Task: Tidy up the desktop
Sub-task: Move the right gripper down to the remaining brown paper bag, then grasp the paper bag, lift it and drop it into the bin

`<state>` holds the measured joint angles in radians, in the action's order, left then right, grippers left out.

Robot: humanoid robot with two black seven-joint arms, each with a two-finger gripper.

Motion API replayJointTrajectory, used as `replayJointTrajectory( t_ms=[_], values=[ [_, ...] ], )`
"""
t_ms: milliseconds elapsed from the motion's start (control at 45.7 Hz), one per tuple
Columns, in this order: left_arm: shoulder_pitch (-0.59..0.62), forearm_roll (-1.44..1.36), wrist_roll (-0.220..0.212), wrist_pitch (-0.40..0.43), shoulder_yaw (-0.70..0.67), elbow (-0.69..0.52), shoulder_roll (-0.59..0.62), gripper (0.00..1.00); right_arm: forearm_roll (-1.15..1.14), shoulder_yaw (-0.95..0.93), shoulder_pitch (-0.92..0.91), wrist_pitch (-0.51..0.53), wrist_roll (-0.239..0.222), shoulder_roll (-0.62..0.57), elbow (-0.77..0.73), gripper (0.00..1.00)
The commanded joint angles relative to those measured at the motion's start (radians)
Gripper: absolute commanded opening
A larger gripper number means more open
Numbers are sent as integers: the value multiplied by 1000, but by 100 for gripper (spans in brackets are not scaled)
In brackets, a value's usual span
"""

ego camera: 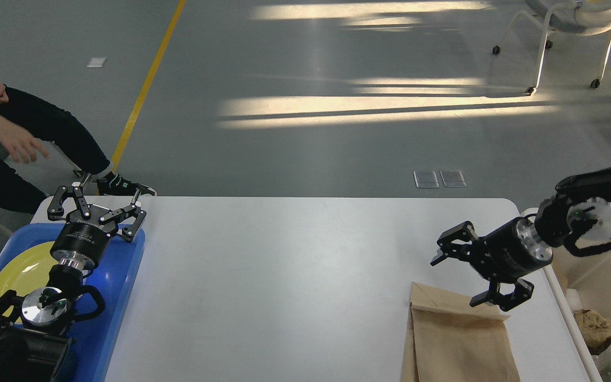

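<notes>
The large white rectangular desktop with rounded corners (284, 276) fills the middle and lower part of the view, running from about nine o'clock across to three o'clock. At eight o'clock, hard against its left edge, sits the blue plastic tray (120, 297), and on it lies a round yellow plate (19, 270), partly covered by the left arm. At four o'clock, along the desktop's right edge, there's the white rectangular plastic bin (565, 302), with crumpled brown paper (594, 329) down inside it.

Down at five o'clock on the desktop lies a flat brown paper bag (454, 345), folded flap at its far end, its near end running off the bottom of the view.

Now the arms! The left gripper (94, 206) hangs over the far end of the blue tray at nine o'clock, fingers spread wide, nothing between them. The right gripper (470, 278) comes in from three o'clock, reaching leftward, its two fingers parted, one raised over bare desktop, the other overlapping the bag's folded top edge in the view. Whether it touches the paper cannot be told.

Off at ten o'clock, a seated person in black clothes (14, 138) on the grey floor (305, 132); at one o'clock, a white chair on castors (570, 21).
</notes>
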<state>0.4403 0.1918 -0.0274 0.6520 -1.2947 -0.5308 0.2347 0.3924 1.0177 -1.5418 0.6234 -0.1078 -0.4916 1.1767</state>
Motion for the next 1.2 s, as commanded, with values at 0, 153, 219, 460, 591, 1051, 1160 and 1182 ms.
replayJointTrajectory(
  t_ms=[0, 153, 219, 460, 591, 1051, 1160, 1182],
  values=[
    [0, 0, 1, 0, 0, 0, 0, 96, 88, -5, 91, -80, 0, -13, -9, 100],
    [0, 0, 0, 0, 0, 0, 0, 96, 114, -53, 193, -220, 0, -12, -15, 100],
    [0, 0, 0, 0, 0, 0, 0, 96, 103, -80, 226, -266, 0, -12, -15, 100],
    [0, 0, 1, 0, 0, 0, 0, 96, 112, -128, 275, -398, 0, -1, -58, 98],
    [0, 0, 0, 0, 0, 0, 0, 96, 114, -156, 315, -589, 0, 13, -57, 98],
    [0, 0, 0, 0, 0, 0, 0, 96, 100, -220, 347, -649, 2, 15, -63, 11],
    [0, 0, 0, 0, 0, 0, 0, 96, 94, -218, 331, -640, 5, 11, -62, 0],
    [0, 0, 0, 0, 0, 0, 0, 96, 94, -217, 333, -637, 6, 11, -62, 0]
  ],
)
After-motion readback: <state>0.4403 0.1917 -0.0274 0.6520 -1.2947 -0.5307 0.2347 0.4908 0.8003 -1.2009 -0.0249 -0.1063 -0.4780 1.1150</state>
